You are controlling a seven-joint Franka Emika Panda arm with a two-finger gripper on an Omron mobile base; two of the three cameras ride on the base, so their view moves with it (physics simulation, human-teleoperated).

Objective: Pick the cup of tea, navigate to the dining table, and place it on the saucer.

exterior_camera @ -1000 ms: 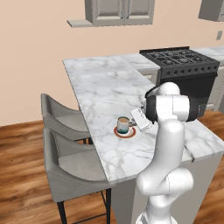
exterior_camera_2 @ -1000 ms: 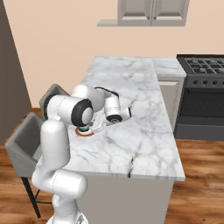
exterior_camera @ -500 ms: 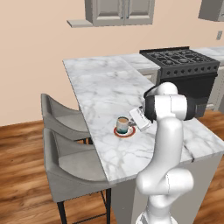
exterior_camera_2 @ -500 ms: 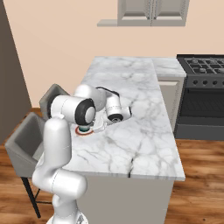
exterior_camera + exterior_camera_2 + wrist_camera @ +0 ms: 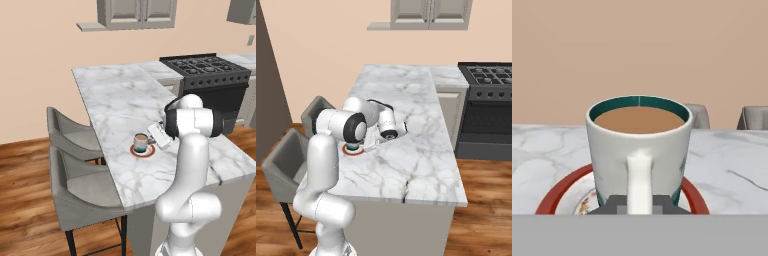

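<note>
With the cup of tea [image 5: 639, 150] standing upright on the saucer [image 5: 559, 196], the placing looks essentially done, near the stool-side edge of the dining table [image 5: 120, 100]. From the hand view the gripper [image 5: 639, 204] sits right behind the mug's handle, its dark tips flanking the handle's base, but whether they pinch it or have let go I cannot tell. That uncertainty is the main risk: if the fingers are clamped on the handle when the arm backs away, the cup could be dragged off the saucer or tipped, spilling the nearly brim-full brown tea onto the marble. A sideways retreat could also clip the handle and spin the mug toward the grey stools [image 5: 75, 150].
</note>
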